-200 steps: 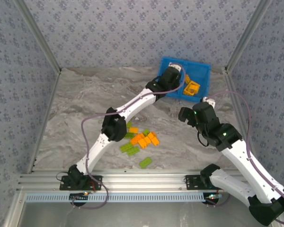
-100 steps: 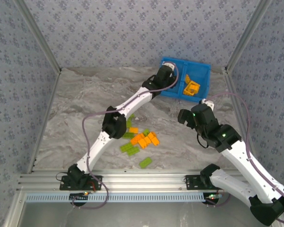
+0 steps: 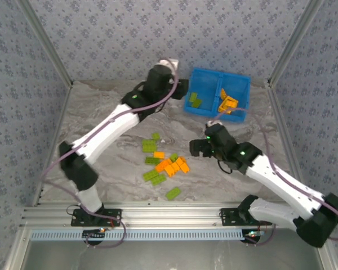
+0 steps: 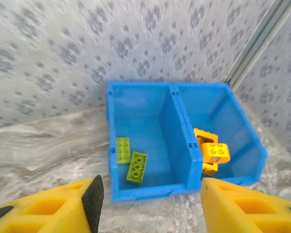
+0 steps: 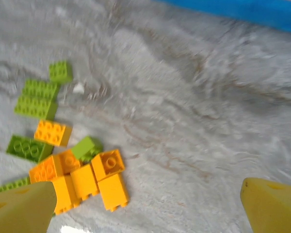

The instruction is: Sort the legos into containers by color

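The blue tray (image 3: 214, 74) stands at the back right, its front wall (image 4: 140, 194) just beyond my left gripper (image 4: 150, 206). Two lime green bricks (image 4: 131, 158) lie in its left compartment, and orange pieces (image 4: 211, 151) lie in the right one. The left gripper (image 3: 180, 88) hovers open and empty beside the tray's left edge. Loose orange bricks (image 5: 87, 177) and green bricks (image 5: 36, 98) lie in a pile (image 3: 164, 163) mid-table. My right gripper (image 3: 198, 148) hangs open and empty just right of the pile, with the orange cluster near its left finger (image 5: 19, 208).
A lone green brick (image 3: 173, 193) lies near the front rail. Patterned walls close in the marble table on three sides; a metal corner post (image 4: 262, 43) rises right of the tray. Bare marble (image 5: 194, 121) lies between pile and tray.
The left arm has drawn back left out of the tray, leaving two green bricks showing in its left compartment. The right arm has swung left and lower toward the pile.
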Tool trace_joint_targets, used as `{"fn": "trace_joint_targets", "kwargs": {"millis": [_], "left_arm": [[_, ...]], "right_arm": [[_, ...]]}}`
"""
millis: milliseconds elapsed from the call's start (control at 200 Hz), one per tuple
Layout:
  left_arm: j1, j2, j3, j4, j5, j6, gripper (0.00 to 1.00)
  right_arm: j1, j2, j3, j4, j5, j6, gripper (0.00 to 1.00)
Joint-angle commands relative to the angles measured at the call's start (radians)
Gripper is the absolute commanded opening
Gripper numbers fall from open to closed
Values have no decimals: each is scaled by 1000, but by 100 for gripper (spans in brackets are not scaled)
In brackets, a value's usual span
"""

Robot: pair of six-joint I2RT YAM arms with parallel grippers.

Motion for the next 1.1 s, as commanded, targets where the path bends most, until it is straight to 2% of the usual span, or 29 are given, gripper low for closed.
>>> {"fn": "trace_joint_targets", "kwargs": {"millis": [0,110,185,320,465,655,829,974,1094], "left_arm": [[14,-112,-222,-12,-54,27,62],[18,-261,-398,-58,-113,1,64],[20,-335,-492,-85,-138,-27,66],[26,-426,-621,-104,-145,-76,74],[26,-461,-701,-105,-131,-112,82],[27,-456,-707,-103,-142,-109,91],[27,-446,-691,-98,-143,-97,97],[27,-447,-696,-97,-141,-99,99],[28,-452,-703,-105,-142,-103,99]], "right_arm": [[51,155,72,46,-63,-94,100],[82,340,147,50,-83,-122,95],[95,435,176,78,-133,-189,84],[97,539,208,79,-124,-282,67],[91,618,236,79,-195,-346,64],[75,679,248,116,-220,-361,62],[57,714,286,131,-261,-376,44],[46,710,281,132,-259,-365,35],[31,645,276,123,-221,-331,29]]}}
